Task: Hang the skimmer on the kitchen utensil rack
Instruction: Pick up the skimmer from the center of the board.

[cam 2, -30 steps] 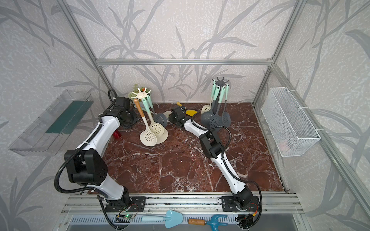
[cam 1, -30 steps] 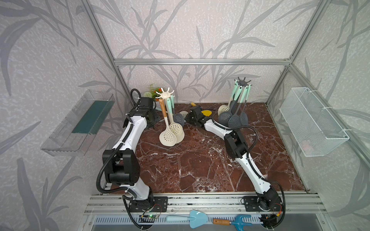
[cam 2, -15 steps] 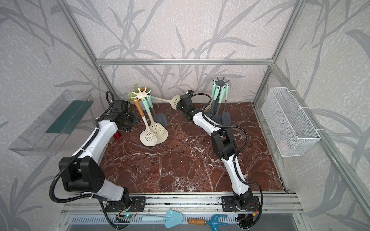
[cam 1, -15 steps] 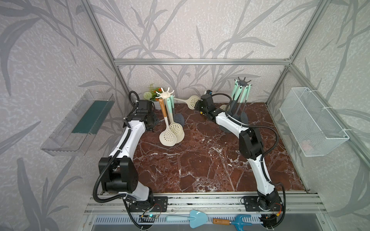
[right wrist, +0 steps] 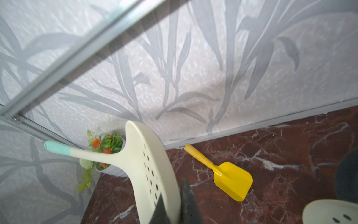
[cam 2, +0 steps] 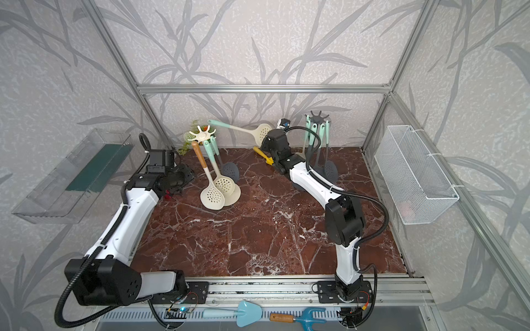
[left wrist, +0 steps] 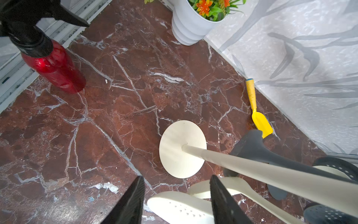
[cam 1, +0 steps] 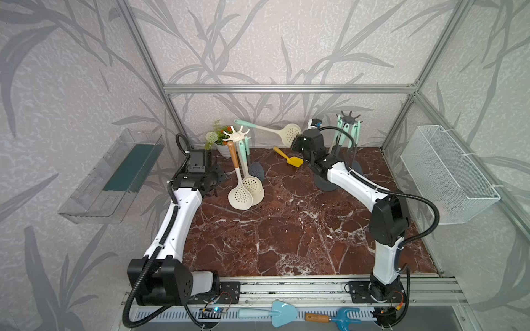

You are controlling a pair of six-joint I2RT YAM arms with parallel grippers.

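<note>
A cream skimmer (cam 1: 289,133) (cam 2: 261,132) with a teal handle tip is held in the air near the back wall. My right gripper (cam 1: 295,142) (right wrist: 174,203) is shut on the rim of its perforated head (right wrist: 151,170). Its handle points toward the cream utensil rack (cam 1: 237,133) (cam 2: 202,134), where two cream skimmers and a dark one hang. My left gripper (cam 2: 183,177) (left wrist: 177,199) is open beside that rack's base (left wrist: 182,149), above a hanging skimmer head and holding nothing.
A dark rack (cam 1: 348,118) with teal-handled utensils stands behind the right arm. A yellow scoop (cam 1: 289,157) (right wrist: 230,178) lies by the back wall. A flower pot (left wrist: 191,23) and a red spray bottle (left wrist: 54,66) are at the back left. A wire basket (cam 1: 447,174) hangs on the right wall.
The right arm has lifted the skimmer off the table by the cream rack, up and to the right. The left gripper has drawn back slightly from the rack.
</note>
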